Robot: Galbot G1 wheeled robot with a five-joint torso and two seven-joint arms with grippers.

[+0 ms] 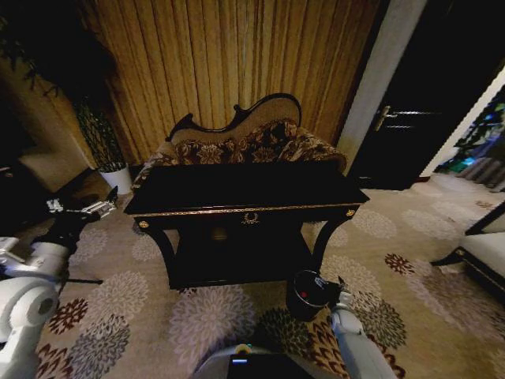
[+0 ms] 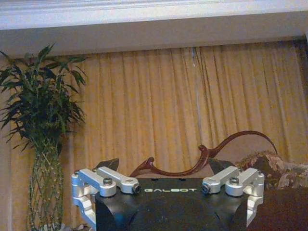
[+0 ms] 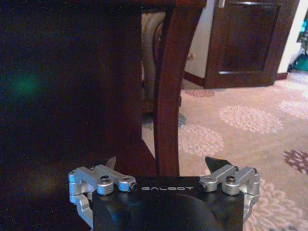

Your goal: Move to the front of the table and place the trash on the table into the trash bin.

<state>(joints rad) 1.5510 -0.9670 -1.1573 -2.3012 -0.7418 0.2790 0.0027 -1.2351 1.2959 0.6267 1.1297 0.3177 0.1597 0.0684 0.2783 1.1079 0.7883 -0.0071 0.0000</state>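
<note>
Head view: I stood facing table (image 1: 245, 193), top dark, no trash discernible on it. Trash bin (image 1: 306, 294) sat on carpet by table's right leg, beside my right pincer (image 3: 163, 166), released, held low. Left pincer (image 2: 163, 166) released, raised aside, idle.

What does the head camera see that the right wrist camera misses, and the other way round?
Head view, not right wrist: the table top, the trash bin on the carpet before it, the sofa behind, and the left tool raised at the left. Right wrist, not head: a close look past the open right tool at a curved table leg. Both: the table, the flowered carpet, the dark door.
</note>
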